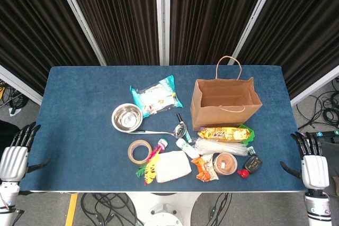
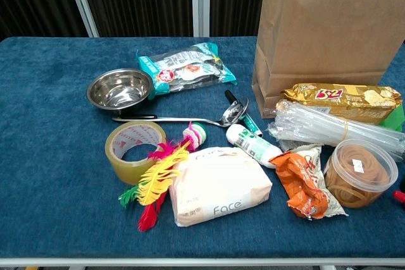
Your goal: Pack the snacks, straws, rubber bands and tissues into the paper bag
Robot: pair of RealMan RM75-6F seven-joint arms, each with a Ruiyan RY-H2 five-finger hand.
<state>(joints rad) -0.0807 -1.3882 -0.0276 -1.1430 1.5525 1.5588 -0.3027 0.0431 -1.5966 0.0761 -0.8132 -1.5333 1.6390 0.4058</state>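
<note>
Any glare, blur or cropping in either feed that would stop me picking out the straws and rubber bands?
Head view: even light, small items tiny; straws a pale blur. Chest view: sharp, soft shadows, mild glare on the straws, steel bowl and rubber band tub; paper bag cropped at the top. Both hands, left and right, appear only in the head view.

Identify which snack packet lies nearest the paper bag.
The gold packet, lying right against the bag's front. The orange packet and teal packet lie farther from it.
</note>
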